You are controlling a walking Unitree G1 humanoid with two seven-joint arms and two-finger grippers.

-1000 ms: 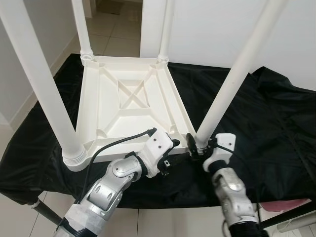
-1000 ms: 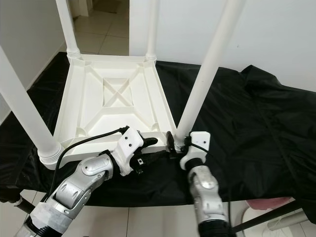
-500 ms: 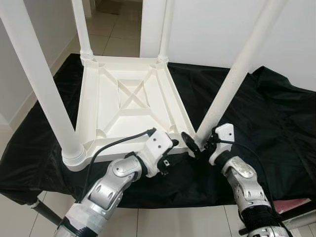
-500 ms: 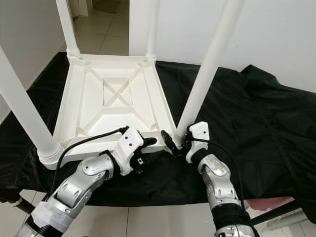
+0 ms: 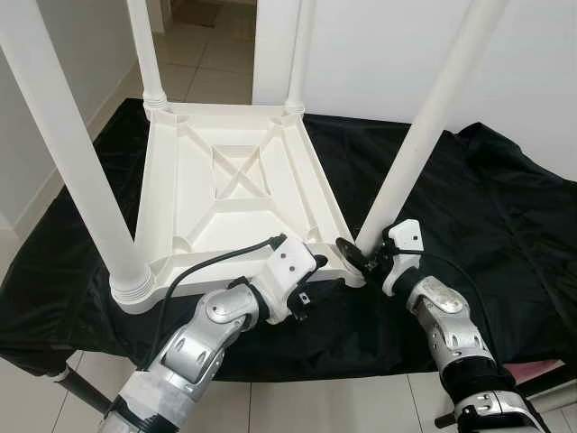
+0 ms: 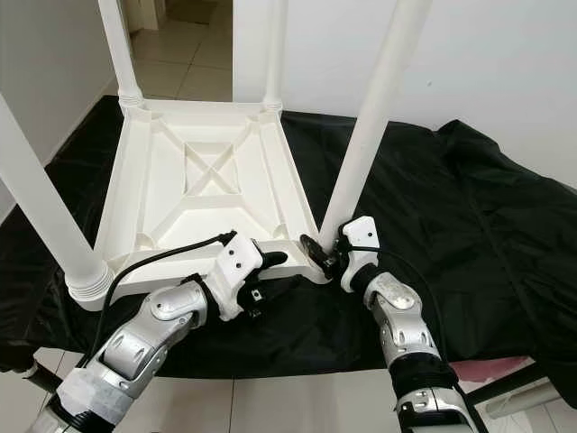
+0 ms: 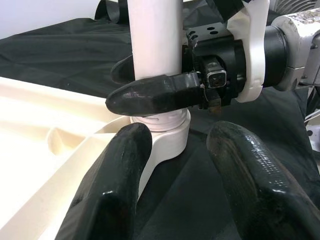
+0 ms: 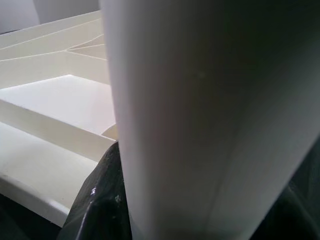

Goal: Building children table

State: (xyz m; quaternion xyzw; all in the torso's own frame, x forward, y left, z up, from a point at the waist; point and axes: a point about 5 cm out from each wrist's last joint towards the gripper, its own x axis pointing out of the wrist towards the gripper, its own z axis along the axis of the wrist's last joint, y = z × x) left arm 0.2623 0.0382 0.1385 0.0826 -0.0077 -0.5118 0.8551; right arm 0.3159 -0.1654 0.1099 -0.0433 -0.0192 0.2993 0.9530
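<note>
The left gripper is hovering with fingers spread, holding nothing, at the near corner socket of the upturned white plastic table lying on a black cloth. The right gripper is clamping the near right leg at its base (just above the socket).

You see a crumpled black cloth spread over the bench, its folds bunched toward the right. Behind it stands a white wall, and beige floor tiles run into a doorway beyond.
</note>
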